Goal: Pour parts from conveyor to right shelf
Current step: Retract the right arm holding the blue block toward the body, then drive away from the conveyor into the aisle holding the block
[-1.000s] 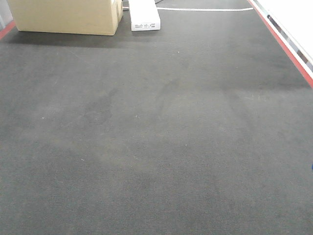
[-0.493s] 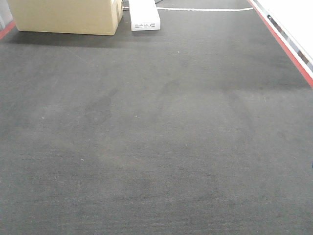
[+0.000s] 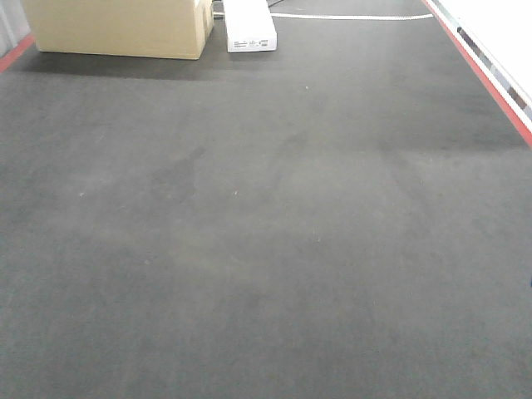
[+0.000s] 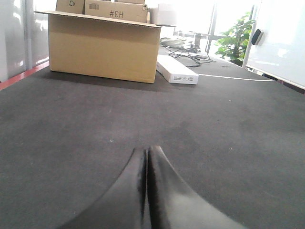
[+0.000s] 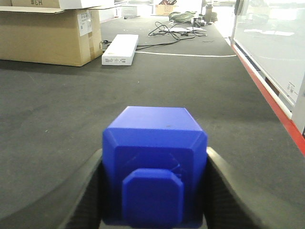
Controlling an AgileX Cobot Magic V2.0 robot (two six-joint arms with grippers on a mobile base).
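You hold the blue plastic box (image 5: 155,143) clamped in the right gripper (image 5: 155,200) at lower centre, left gripper (image 4: 147,164) pinched shut and empty; only dark grey carpet (image 3: 266,249) lies ahead, so pouring appears not yet done.

The right claw (image 5: 155,191) clamps a blue container (image 5: 155,136) between both fingers. Ahead and to its left sit a cardboard box (image 5: 47,36) and a white box (image 5: 120,49).

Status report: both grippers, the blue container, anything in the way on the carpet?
Left gripper shut, empty. Right gripper shut on blue container. Cardboard box and white box far ahead-left; carpet otherwise open. No conveyor or shelf in view.
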